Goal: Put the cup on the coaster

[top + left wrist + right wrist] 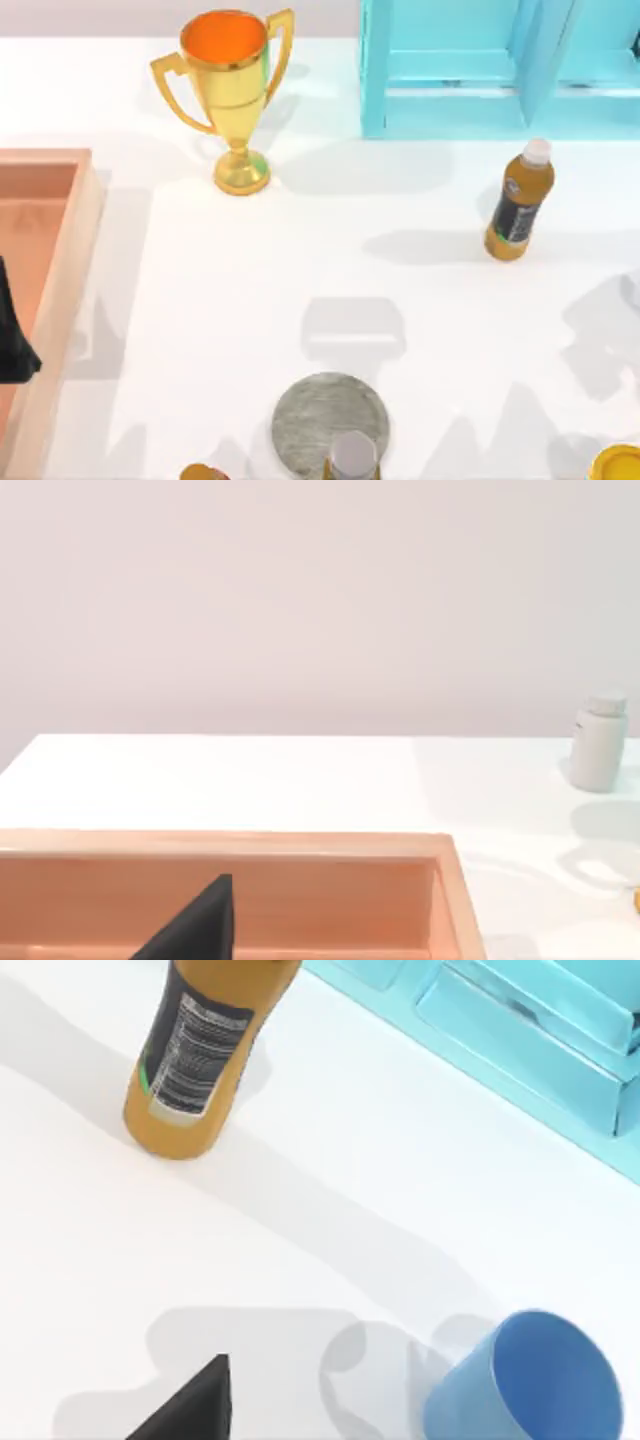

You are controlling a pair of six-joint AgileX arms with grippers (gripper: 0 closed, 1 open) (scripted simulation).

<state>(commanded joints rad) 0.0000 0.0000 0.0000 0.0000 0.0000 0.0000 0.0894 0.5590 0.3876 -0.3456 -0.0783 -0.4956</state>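
The blue cup (pixel 530 1385) stands upright on the white table in the right wrist view, its open mouth showing. A dark part of my right gripper (pixel 190 1408) hangs above the table a short way from the cup, apart from it. The grey mottled coaster (pixel 322 415) lies flat at the front middle of the table in the top view. My left gripper (pixel 195 925) hovers over the wooden tray (pixel 62 290) at the table's left edge, also seen as a dark shape (pixel 15 340) in the top view.
A white-capped yellow bottle (pixel 352 455) stands at the coaster's front edge. The amber bottle (pixel 518 205) stands at the right. The gold trophy (pixel 228 95) and a cyan shelf (pixel 500 65) are at the back. A yellow round thing (pixel 618 462) sits at the front right corner.
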